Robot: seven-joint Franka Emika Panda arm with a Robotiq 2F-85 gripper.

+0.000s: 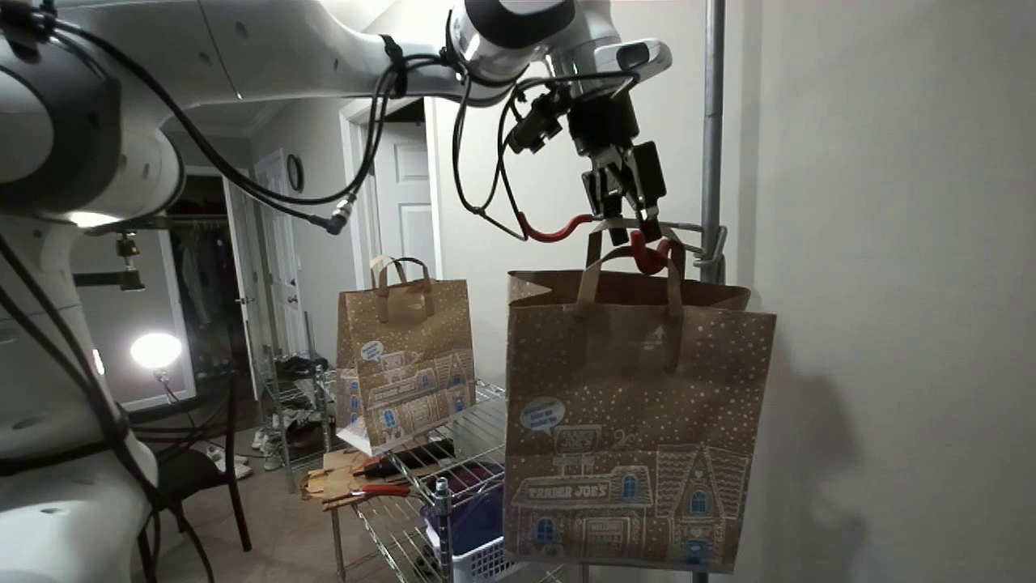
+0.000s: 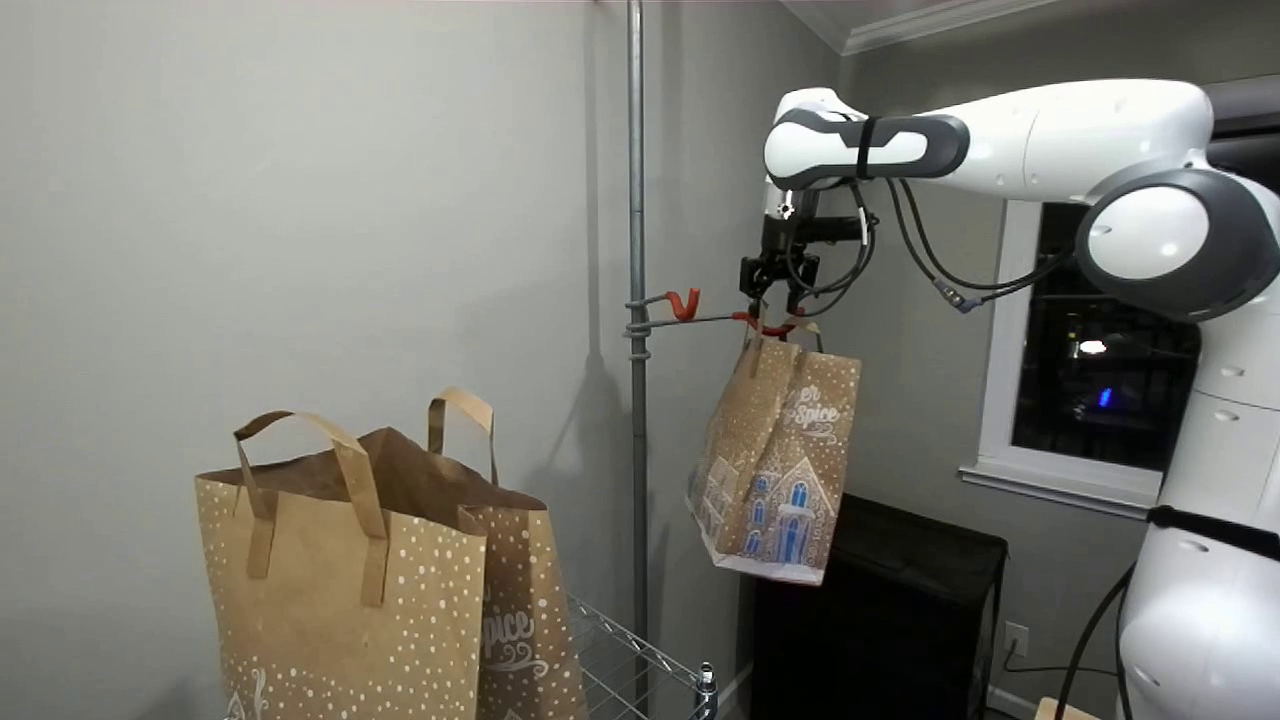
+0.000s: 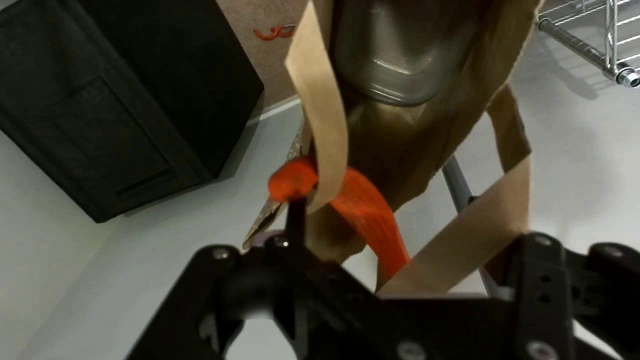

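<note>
The arm (image 2: 1060, 140) stretches out nearly level, its wrist (image 2: 815, 140) bent so the jaws point down — a little tilted in an exterior view. The jaws stand well apart and grip nothing; 1 handle (image 3: 465, 235) of the brown paper bag (image 1: 639, 405) runs between them, whether touching I cannot tell. The bag hangs at 1 red hook (image 1: 647, 255) near the metal pole (image 1: 712, 146) — a 2nd bag (image 1: 413, 348) stands on the wire shelf (image 1: 486, 397).

Two paper bags (image 1: 635, 429) (image 1: 413, 364), two red hook ends (image 1: 554, 236) (image 1: 649, 257), one pole (image 1: 712, 121), just the one robot arm (image 2: 1060, 140), plus one chair (image 1: 190, 486), one lamp (image 1: 156, 351), one clock (image 1: 295, 172), one window (image 2: 1100, 350) too.
</note>
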